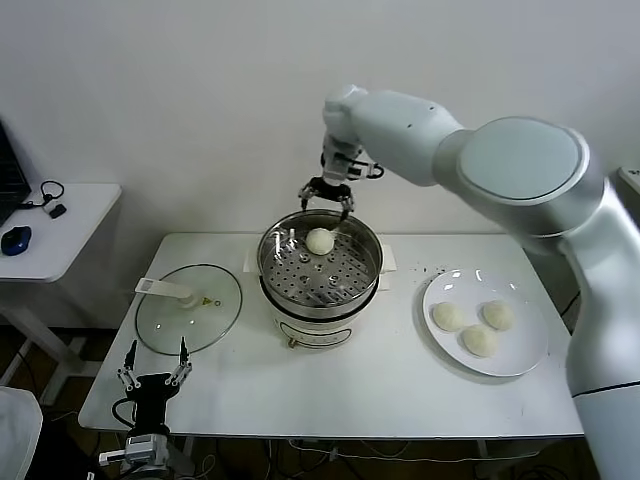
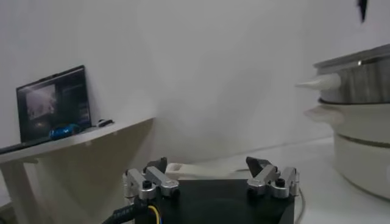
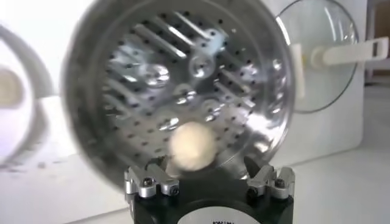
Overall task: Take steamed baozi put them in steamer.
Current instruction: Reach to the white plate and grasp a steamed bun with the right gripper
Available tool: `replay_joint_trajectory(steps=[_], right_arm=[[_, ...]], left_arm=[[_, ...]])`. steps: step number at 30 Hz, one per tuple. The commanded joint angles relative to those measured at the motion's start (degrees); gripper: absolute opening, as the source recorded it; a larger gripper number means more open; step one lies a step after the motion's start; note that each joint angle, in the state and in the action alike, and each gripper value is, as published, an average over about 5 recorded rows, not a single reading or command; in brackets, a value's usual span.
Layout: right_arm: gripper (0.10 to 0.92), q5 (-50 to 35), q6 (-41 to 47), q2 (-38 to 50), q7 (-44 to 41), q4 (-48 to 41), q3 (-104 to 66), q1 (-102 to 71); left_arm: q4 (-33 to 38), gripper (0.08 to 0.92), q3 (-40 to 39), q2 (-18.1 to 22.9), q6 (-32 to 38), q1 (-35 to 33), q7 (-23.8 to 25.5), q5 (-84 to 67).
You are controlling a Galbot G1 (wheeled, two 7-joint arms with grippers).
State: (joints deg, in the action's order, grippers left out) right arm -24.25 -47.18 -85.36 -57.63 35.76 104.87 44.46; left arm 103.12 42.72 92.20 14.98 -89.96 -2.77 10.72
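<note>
The steamer (image 1: 362,238) stands mid-table, a shiny steel pot with a perforated tray. One off-white baozi (image 1: 320,241) lies on the tray near the far rim; it also shows in the right wrist view (image 3: 192,145). My right gripper (image 1: 327,202) hovers open just above the steamer's far rim, over that baozi and apart from it. Three more baozi (image 1: 448,316) (image 1: 498,315) (image 1: 480,341) lie on a white plate (image 1: 525,355) at the right. My left gripper (image 1: 154,372) is open and empty at the table's front left edge.
A flat glass lid (image 1: 170,325) with a white handle lies left of the steamer. A side table (image 1: 70,225) with a mouse and cables stands at the far left. The steamer's wall (image 2: 359,79) shows in the left wrist view.
</note>
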Motion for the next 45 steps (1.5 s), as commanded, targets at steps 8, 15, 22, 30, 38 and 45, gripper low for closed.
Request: replay_joint_trajectory(steps=[8,15,22,30,38,45], right_arm=[[0.823,-19.27,26.75,15.57,-6.42,14.08,11.05,9.32],[0.823,-19.34,39.5,22.98,-3.02,22.21,13.71,11.27],[0.823,-19.01,49.75,27.93,2.22,26.61,14.01,9.78],[0.823,-19.53,56.29,32.5,3.5,27.8,10.94,4.68],[0.823,-17.87,57.99,34.04,3.65,27.89,7.71,-0.51],[0.823,-16.94,58.38,34.31,3.76,27.61,5.71,-4.42]], left_arm=[[-0.38,0.823,-0.08,2.8,-0.23,0.17,0.05,0.11],[-1.02,0.823,-0.17,2.8,-0.31,0.56,0.06,0.09],[-1.37,0.823,-0.32,2.8,-0.33,0.55,0.05,0.08],[-1.38,0.823,-0.06,2.8,-0.34,0.28,0.07,0.08],[-1.26,0.823,0.06,2.8,-0.5,-0.08,0.11,0.28],[-1.42,0.823,0.33,2.8,-0.42,-0.27,0.14,0.36]])
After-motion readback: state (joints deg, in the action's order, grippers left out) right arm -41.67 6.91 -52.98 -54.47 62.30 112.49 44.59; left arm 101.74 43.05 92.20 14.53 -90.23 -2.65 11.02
